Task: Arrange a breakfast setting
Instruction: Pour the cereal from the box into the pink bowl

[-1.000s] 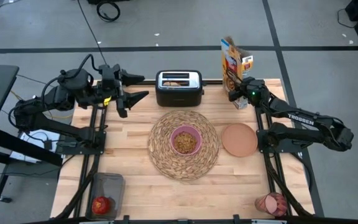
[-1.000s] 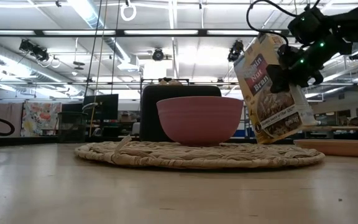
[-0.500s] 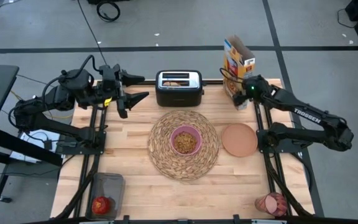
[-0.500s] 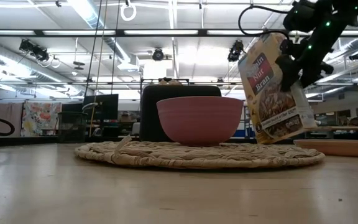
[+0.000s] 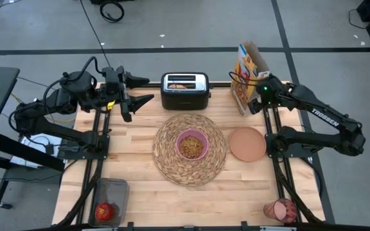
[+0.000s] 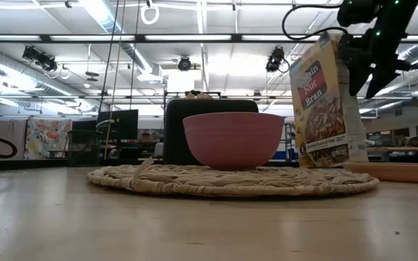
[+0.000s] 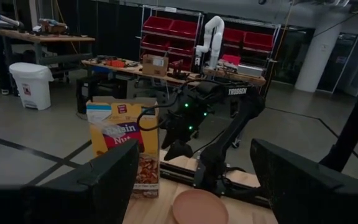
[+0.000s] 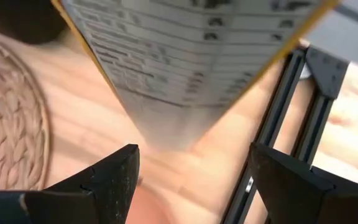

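High view: the bowl (image 5: 191,146), holding cereal, sits at the centre of the round woven placemat (image 5: 166,160) in the middle of the tabletop (image 5: 140,192). The plate (image 5: 247,144) lies just beside the mat on the right arm's side. The apple (image 5: 105,210) rests in a small dark tray at the near left corner, and the pink tumbler (image 5: 280,209) lies at the near right corner, well apart from the setting.

The right gripper (image 5: 260,97) hangs just beside the upright cereal box (image 5: 249,67) at the far edge, its jaws spread and the box standing free on its own base. The left gripper (image 5: 132,97) waits over the far left of the tabletop, jaws spread, holding nothing.

The apple looks firm and smooth, likely to roll; a hold across its widest part should serve. The tumbler appears light and slick, best taken around its wall. The plate looks rigid and breakable, offering only its thin rim.

The pale wood tabletop looks flat and bare between the pieces. A black toaster (image 5: 185,90) stands behind the mat. Beyond lie grey floor, shelving and workbenches.
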You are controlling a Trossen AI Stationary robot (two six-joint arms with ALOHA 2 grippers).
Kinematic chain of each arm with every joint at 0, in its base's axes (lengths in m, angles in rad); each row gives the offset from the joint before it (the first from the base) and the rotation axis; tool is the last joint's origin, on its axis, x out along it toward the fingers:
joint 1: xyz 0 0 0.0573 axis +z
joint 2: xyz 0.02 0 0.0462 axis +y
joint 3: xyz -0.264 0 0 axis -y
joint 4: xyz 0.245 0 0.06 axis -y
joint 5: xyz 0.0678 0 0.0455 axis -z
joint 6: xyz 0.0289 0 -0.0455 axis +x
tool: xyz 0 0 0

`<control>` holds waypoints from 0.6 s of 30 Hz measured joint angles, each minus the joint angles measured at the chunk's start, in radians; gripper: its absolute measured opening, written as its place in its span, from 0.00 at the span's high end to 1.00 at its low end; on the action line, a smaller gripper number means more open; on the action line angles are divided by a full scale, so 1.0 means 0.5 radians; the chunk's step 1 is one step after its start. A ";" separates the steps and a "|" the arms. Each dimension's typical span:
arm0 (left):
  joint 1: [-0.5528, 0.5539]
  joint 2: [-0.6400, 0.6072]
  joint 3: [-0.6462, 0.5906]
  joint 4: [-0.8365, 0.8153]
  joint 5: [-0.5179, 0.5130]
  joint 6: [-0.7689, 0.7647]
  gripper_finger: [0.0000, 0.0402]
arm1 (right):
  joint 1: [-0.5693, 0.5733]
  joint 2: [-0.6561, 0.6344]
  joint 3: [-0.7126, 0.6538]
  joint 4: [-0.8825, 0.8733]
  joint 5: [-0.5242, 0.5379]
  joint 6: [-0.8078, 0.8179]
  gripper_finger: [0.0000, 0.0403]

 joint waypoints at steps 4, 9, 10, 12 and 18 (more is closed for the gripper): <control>-0.003 0.000 0.000 0.001 0.000 -0.016 0.22 | 0.000 0.000 0.026 -0.116 -0.025 0.029 0.25; -0.003 0.000 0.000 0.002 0.002 -0.020 0.22 | 0.000 -0.001 0.026 -0.263 -0.132 0.082 0.25; -0.003 0.000 0.000 0.002 0.002 -0.020 0.22 | 0.000 0.000 0.026 -0.302 -0.158 0.091 0.25; -0.002 0.000 0.000 0.002 0.002 -0.020 0.22 | 0.000 0.000 0.026 -0.387 -0.194 0.118 0.25; -0.002 0.000 0.000 0.002 0.002 -0.016 0.22 | 0.000 -0.026 0.026 -0.601 -0.308 0.118 0.25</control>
